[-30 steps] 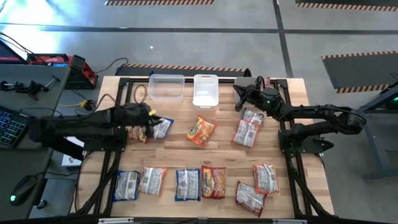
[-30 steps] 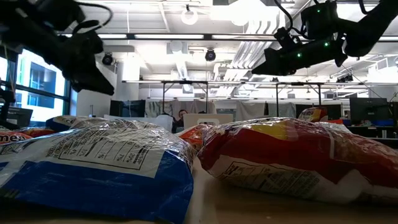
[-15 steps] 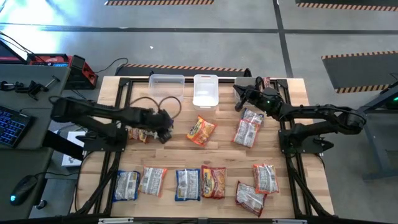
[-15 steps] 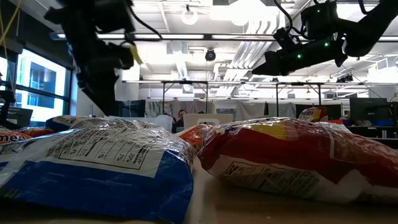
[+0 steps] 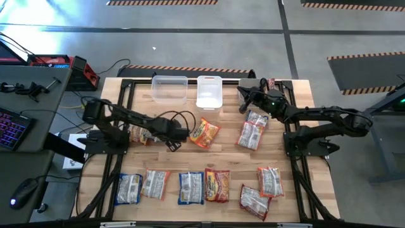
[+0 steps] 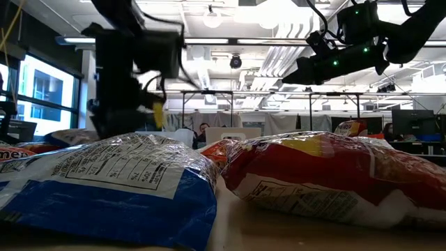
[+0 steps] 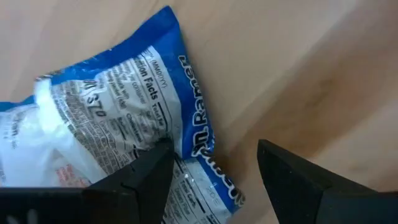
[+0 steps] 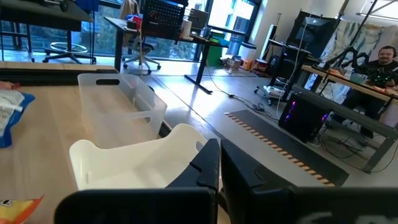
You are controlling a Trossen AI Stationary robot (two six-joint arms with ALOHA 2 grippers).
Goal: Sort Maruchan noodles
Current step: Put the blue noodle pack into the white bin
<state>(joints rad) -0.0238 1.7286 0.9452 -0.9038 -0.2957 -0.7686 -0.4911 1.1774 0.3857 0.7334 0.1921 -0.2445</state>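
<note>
Now | left claw (image 7: 214,165) spread over blue ramen packet (image 7: 118,118) | right claw (image 8: 219,163) pressed together

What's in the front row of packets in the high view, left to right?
Blue-and-white packet → white packet → second blue-and-white packet → orange-red packet → red-and-white packet → second red-and-white packet, set a little farther back.

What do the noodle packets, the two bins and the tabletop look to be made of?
Noodle packets: thin glossy plastic film, going by the crinkles and bright glare. Clear bin: see-through rigid plastic, the wood showing through it. White bin: milky, probably translucent plastic with a smooth moulded rim. Tabletop: pale wood planks, grain and seams visible, satin finish.
</note>
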